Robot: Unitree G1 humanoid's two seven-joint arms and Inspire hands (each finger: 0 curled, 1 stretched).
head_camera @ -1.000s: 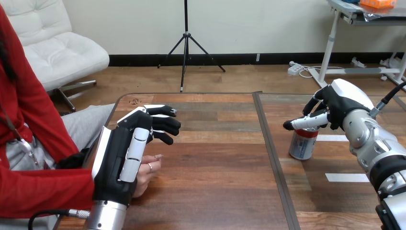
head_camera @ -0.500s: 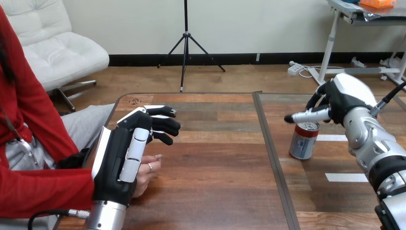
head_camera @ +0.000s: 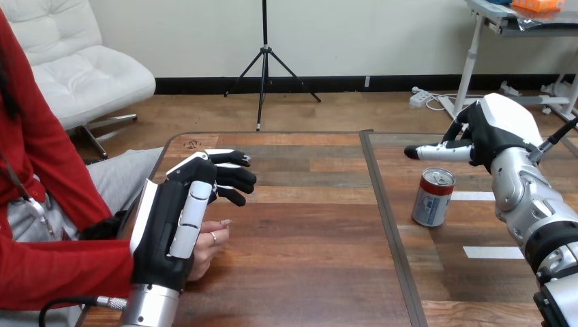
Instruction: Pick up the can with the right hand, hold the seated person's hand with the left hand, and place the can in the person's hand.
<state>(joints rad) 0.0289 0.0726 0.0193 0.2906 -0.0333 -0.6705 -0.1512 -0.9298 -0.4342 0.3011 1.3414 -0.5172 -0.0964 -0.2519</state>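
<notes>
— Head view: where's your can (head_camera: 433,199)?
— Upright on the table (head_camera: 307,266), at 3 o'clock. Your right hand (head_camera: 492,131) hangs above it, apart, fingers loose. Left hand (head_camera: 174,225), uncurled, lies over the person's hand (head_camera: 210,240).

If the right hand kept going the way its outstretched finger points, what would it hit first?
Likely nothing nearby: the right hand hovers above the can, finger aimed toward the view's left, so it would pass over the can and the table. Depth is unclear.
</notes>
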